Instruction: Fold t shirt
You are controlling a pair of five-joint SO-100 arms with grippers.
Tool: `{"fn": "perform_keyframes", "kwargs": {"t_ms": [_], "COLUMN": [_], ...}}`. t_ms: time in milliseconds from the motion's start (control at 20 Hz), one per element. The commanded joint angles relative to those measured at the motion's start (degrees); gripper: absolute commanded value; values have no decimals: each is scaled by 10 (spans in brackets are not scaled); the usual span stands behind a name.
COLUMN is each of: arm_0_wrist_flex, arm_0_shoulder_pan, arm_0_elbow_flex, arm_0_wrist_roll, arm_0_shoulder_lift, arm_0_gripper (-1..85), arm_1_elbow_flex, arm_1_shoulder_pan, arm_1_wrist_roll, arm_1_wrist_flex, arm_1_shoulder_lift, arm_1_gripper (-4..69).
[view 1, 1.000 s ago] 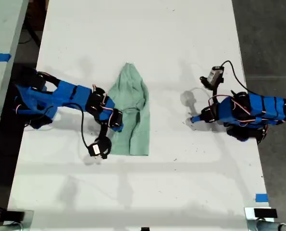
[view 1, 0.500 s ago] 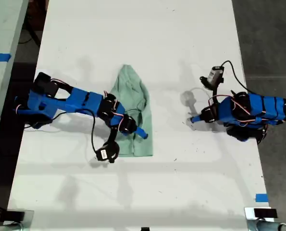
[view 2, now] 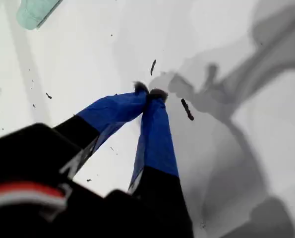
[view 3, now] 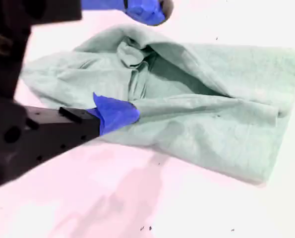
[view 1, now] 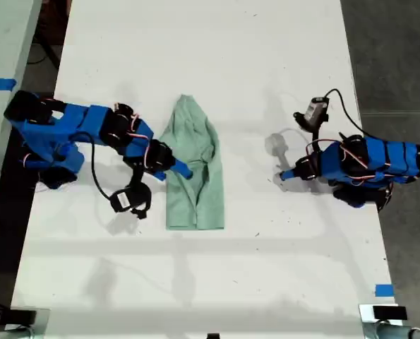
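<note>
Surface: white table point(view 1: 195, 282) filling the middle of the exterior view, dark floor strips at both of that view's sides, blue tape marks near its edges.
T shirt: the t shirt point(view 1: 194, 169), pale mint green, wrinkled, lying flat on the table near the centre of the exterior view; narrow rounded end toward that view's top, wider straight end toward its bottom; loose folds and a bunched ridge along its middle in the second wrist view point(view 3: 187, 104).
Second gripper: my second gripper point(view 1: 181, 169) on the arm at the exterior view's left, blue-taped fingers point(view 3: 115, 113) spread wide apart, nothing between them; one fingertip lying over the cloth's edge, the other above the far edge of the garment in the second wrist view.
First gripper: my first gripper point(view 1: 286, 176) on the arm at the exterior view's right, well apart from the garment; blue-taped fingertips point(view 2: 154, 129) pressed together at the tips over bare table point(view 2: 236, 163), nothing held.
Other details: small dark specks on the table near the closed tips; a corner of mint cloth point(view 2: 34, 11) at the edge of the first wrist view.
</note>
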Motion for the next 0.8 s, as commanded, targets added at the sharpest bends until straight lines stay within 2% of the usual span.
{"fn": "perform_keyframes", "kwargs": {"t_ms": [0,50,150,200,250,300,350,450,650,750], "arm_0_wrist_flex": [-39,-91,-258,-311,-318,-290,-258,-271,-258,-258], "arm_0_shoulder_pan": [-26,-41,-56,-57,-54,-45,-18,6,-15,-31], "arm_0_elbow_flex": [236,367,649,769,874,969,1014,1019,1019,1019], "arm_0_wrist_roll": [-37,-39,-29,-29,-34,-36,-65,-71,-20,77], "arm_0_shoulder_lift": [231,316,529,654,790,959,1025,980,1020,1020], "arm_0_gripper": [90,67,17,-2,-2,-2,-2,-2,62,126], "arm_1_elbow_flex": [32,32,32,32,32,32,32,32,32,32], "arm_1_shoulder_pan": [-1,-1,-1,-1,-1,0,1,2,0,1], "arm_1_wrist_roll": [2,2,3,3,3,3,4,5,6,5], "arm_1_wrist_flex": [1,1,1,1,1,1,1,1,1,1], "arm_1_shoulder_lift": [7,7,7,7,7,7,7,7,7,7], "arm_1_gripper": [11,11,11,11,11,11,12,12,12,12]}}
